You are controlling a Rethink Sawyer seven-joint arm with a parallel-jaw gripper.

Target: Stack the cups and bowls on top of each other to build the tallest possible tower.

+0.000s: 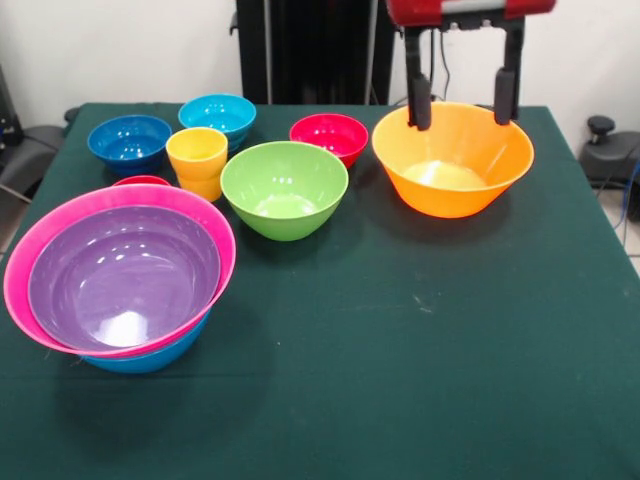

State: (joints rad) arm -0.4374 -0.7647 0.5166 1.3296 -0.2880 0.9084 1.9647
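My gripper (462,100) hangs open and empty, its two black fingers (418,100) spread across the far rim of the large orange bowl (450,200) at the back right. The tower stands at the front left: a purple bowl (120,270) nested in a pink bowl (130,195), on a blue bowl (150,360). A green bowl (284,188) sits mid-table, with a small red bowl (328,135) behind it. The yellow-orange cup (197,160) stands left of the green bowl. Only the red cup's rim (140,181) shows behind the pink bowl. A dark blue bowl (130,140) and a light blue bowl (217,113) stand at the back left.
The dark green table (420,350) fills the view, with its edges near the frame's left and right sides. The robot's black pedestal (300,50) stands behind the table's far edge. Dark chair parts (610,150) show beyond the right side.
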